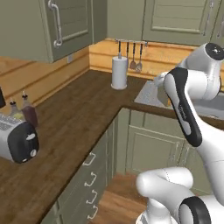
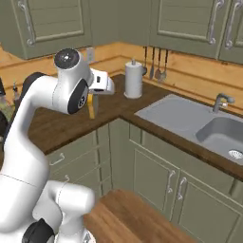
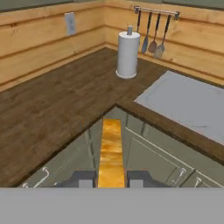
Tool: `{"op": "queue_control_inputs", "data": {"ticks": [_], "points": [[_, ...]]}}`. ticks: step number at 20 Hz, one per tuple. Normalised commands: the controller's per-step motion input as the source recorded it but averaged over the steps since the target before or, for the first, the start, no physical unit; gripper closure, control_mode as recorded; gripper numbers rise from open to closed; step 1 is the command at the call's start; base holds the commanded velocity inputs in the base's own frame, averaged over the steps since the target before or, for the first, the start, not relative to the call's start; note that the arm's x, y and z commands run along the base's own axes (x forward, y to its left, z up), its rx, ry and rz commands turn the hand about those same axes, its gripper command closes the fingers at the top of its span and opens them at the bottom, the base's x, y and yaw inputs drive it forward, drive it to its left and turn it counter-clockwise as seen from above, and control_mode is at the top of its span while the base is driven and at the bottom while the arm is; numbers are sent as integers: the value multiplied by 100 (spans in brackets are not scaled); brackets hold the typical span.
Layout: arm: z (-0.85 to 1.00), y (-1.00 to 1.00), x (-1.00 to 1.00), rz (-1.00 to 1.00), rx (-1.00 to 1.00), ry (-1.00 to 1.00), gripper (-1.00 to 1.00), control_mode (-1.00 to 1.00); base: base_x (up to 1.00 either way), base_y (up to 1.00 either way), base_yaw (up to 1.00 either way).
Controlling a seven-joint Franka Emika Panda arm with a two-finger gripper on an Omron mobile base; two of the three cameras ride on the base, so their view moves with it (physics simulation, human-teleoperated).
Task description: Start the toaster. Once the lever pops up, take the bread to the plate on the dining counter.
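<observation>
Bread (image 3: 110, 151): tan slice, held edge-on in closed jaws, bottom centre of the hand view; in the right base view it hangs at centre left (image 2: 91, 105), below the gripper (image 2: 93, 97), above the dark wood desk (image 2: 71, 118).
Toaster (image 1: 17, 139): silver with a black end, left edge of the left base view, on the desk.
Paper towel roll (image 3: 127, 53): upright, upper centre.
Utensil rail (image 3: 155, 12): four tools hanging.
Sink (image 2: 223, 135): right side.

Both base views looked forward and down over the corner counter (image 1: 74, 118), sharing the paper towel roll (image 2: 133, 79). The hand view faced that corner from closer.
</observation>
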Motion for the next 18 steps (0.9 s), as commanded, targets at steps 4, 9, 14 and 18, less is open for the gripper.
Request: {"op": "queue_control_inputs", "data": {"ticks": [4,9,14,18], "points": [[0,0,0,0,0,0,100,100,-43,1,-87],[0,0,0,0,0,0,100,100,-44,2,-87],[0,0,0,0,0,0,100,100,-35,0,-85],[0,0,0,0,0,0,100,100,-34,0,-83]]}}
